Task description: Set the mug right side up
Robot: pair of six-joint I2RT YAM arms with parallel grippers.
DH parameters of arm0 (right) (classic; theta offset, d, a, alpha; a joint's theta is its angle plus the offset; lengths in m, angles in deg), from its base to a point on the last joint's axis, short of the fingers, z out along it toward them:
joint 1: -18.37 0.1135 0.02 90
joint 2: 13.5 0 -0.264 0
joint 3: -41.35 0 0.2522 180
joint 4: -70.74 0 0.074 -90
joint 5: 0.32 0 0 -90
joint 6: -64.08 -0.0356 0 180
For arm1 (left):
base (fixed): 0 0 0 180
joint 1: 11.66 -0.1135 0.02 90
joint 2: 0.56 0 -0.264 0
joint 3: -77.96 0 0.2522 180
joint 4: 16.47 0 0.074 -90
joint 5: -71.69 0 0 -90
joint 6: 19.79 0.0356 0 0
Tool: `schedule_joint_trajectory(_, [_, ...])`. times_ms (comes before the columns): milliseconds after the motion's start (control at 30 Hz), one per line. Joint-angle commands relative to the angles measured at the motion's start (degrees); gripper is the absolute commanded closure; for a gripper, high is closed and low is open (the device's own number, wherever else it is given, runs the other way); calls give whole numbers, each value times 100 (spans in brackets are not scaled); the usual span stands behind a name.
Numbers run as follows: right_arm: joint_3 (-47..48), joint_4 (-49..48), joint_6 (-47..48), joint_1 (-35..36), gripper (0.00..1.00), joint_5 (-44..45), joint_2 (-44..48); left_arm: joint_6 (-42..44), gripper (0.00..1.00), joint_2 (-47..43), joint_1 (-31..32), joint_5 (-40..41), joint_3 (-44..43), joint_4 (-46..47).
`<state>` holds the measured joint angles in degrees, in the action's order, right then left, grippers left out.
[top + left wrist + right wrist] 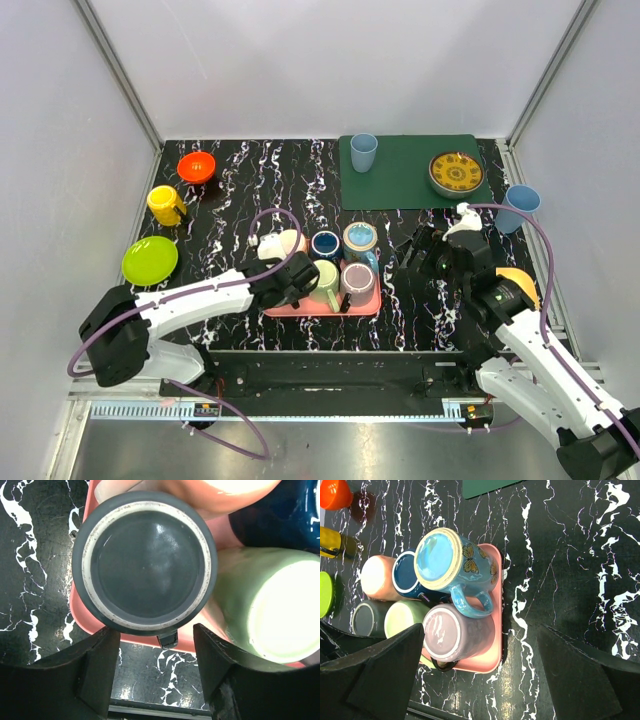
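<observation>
A pink tray (322, 309) holds several mugs packed together. A grey mug (145, 562) stands upside down at its front left corner, base up, handle toward the near edge. My left gripper (290, 284) (156, 667) hovers over this mug, open, its fingers (100, 665) nearer the camera than the mug and holding nothing. A pale green mug (270, 610) sits just right of it. A mauve mug (455, 632) and a blue butterfly mug (455, 565) also show their bases. My right gripper (420, 255) (480, 670) is wide open above the table, right of the tray.
A peach mug (285, 243), a dark blue mug (326, 243) and the blue butterfly mug fill the tray's back row. At the left are an orange bowl (197, 166), a yellow mug (166, 205) and a green plate (150, 260). A green mat (405, 180) holds a blue cup (363, 152) and a patterned dish (456, 172).
</observation>
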<state>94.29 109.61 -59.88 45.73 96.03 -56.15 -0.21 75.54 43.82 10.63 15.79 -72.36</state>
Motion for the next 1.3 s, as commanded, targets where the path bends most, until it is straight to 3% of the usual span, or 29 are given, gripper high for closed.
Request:
schedule_joint_trajectory(0, [20, -199, 73, 7, 0, -55, 3, 221, 41, 19, -134, -56, -214, 100])
schedule_joint_trajectory(333, [-42, -269, 91, 16, 0, -72, -76, 326, 66, -77, -398, -152, -82, 161])
schedule_joint_trajectory(633, [-86, -278, 65, 16, 0, -125, -94, 300, 69, -148, -433, -267, 191, 363])
schedule_joint_trajectory(1033, [-95, -111, 38, 16, 0, -257, -59, 555, 100, -192, -477, -486, 446, 627])
schedule_joint_trajectory(1267, [-156, -40, -32, 16, 0, -248, -33, 836, 100, -156, -477, -531, 534, 715])
